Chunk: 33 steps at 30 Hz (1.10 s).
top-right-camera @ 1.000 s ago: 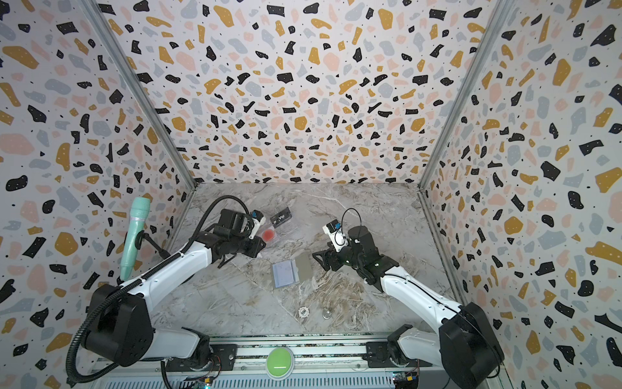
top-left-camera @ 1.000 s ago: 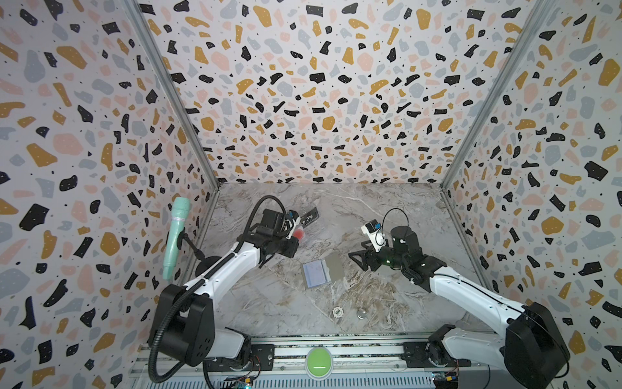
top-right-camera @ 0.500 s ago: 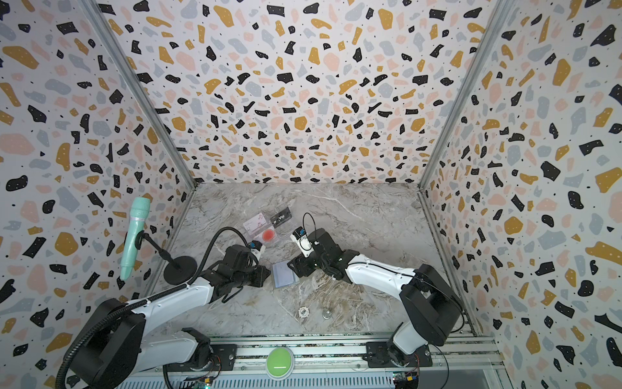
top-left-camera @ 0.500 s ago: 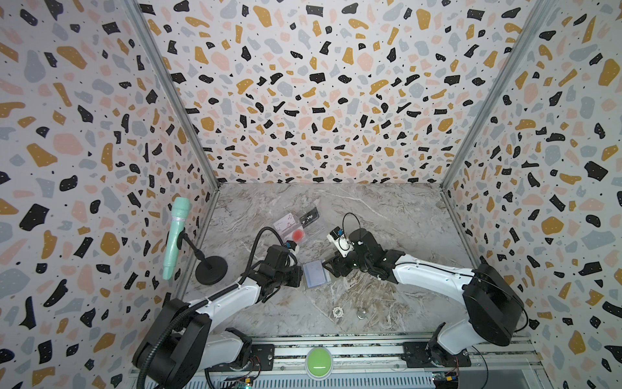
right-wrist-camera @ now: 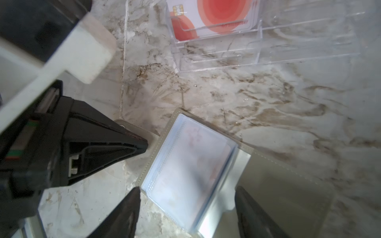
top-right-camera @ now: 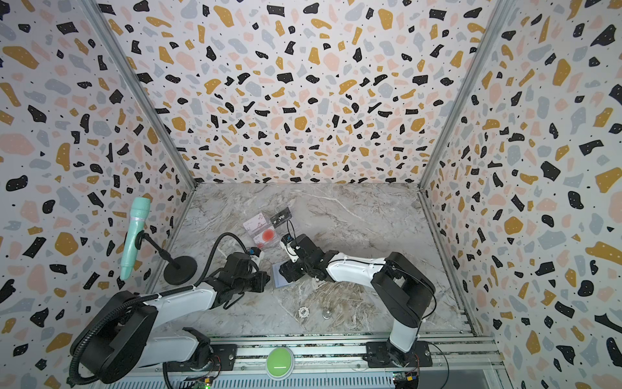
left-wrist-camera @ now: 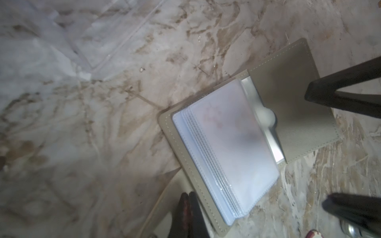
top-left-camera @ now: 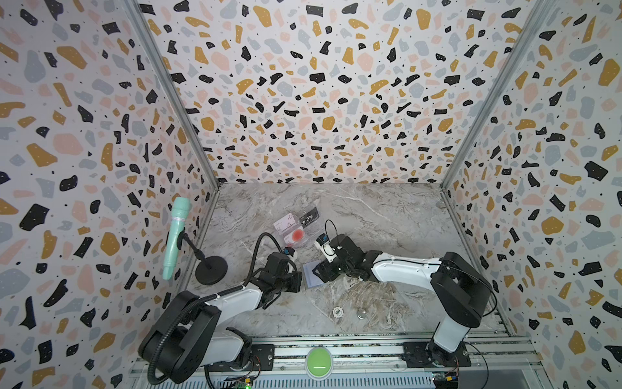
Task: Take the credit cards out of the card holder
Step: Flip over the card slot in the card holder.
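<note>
In both top views the holder (top-left-camera: pixel 312 279) (top-right-camera: pixel 280 281) lies open on the marble table (top-left-camera: pixel 387 219), near the front middle, between the two grippers. The left gripper (top-left-camera: pixel 299 282) (top-right-camera: pixel 265 282) meets its left edge, and the right gripper (top-left-camera: pixel 319 270) (top-right-camera: pixel 285 271) hangs over its right part. Behind the holder, apart from it, a clear tray (top-left-camera: pixel 311 230) holds cards: a VIP card (top-left-camera: pixel 309 217), a red-circle card (top-left-camera: pixel 297 235) and a pinkish card (top-left-camera: pixel 285 222).

In the left wrist view the left gripper (left-wrist-camera: pixel 188 210) is closed tight, its tips just beside the holder's edge. I cannot tell whether it pinches anything. A stack of clear sleeves (left-wrist-camera: pixel 226 144) lies on the taupe cover (left-wrist-camera: pixel 288 86), and a pale card with pink marks shows faintly through the top sleeve. One right finger (left-wrist-camera: pixel 340 86) reaches over the cover.

In the right wrist view the right gripper (right-wrist-camera: pixel 186 188) is spread wide and grips nothing, with its fingers (right-wrist-camera: pixel 123 212) on either side of the sleeves. The left gripper's tip touches the holder's edge beside a snap tab (right-wrist-camera: pixel 123 125). The tray stands beyond, with the red-circle card upright in it.
</note>
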{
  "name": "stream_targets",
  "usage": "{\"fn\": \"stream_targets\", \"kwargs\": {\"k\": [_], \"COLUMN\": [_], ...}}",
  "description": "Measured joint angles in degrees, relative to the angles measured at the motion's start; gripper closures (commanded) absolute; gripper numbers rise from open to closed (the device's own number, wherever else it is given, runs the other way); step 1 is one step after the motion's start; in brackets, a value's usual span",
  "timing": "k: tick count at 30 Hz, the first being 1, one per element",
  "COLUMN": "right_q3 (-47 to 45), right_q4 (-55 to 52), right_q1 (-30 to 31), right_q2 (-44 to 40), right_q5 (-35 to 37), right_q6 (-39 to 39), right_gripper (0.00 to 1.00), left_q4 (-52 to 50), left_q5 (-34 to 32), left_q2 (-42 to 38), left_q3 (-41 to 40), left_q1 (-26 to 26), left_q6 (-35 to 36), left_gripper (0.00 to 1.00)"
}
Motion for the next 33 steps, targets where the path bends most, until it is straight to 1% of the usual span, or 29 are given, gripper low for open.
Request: {"fn": "stream_targets", "kwargs": {"k": [7, 13, 26, 33], "right_q3": [4.6, 5.0, 6.6, 6.6], "right_q4": [-2.3, -4.1, -6.5, -6.5], "right_q1": [2.8, 3.7, 4.3, 4.4], "right_q2": [5.6, 7.6, 8.7, 8.7], "right_q5": [4.5, 6.6, 12.8, 14.3], "right_q6": [0.0, 0.0, 0.4, 0.6], "right_gripper": [0.23, 0.23, 0.3, 0.33], "left_q4": [3.7, 4.3, 5.7, 6.1], "left_q5": [-1.5, -2.6, -3.6, -0.1], "left_q2": [0.0, 0.0, -1.2, -3.3], "left_q3": [-2.2, -2.3, -3.0, -2.0], "left_q1": [0.0, 0.0, 0.0, 0.0], "left_q6": [-1.2, -2.1, -3.3, -3.0], "left_gripper": [0.98, 0.98, 0.98, 0.97]}}
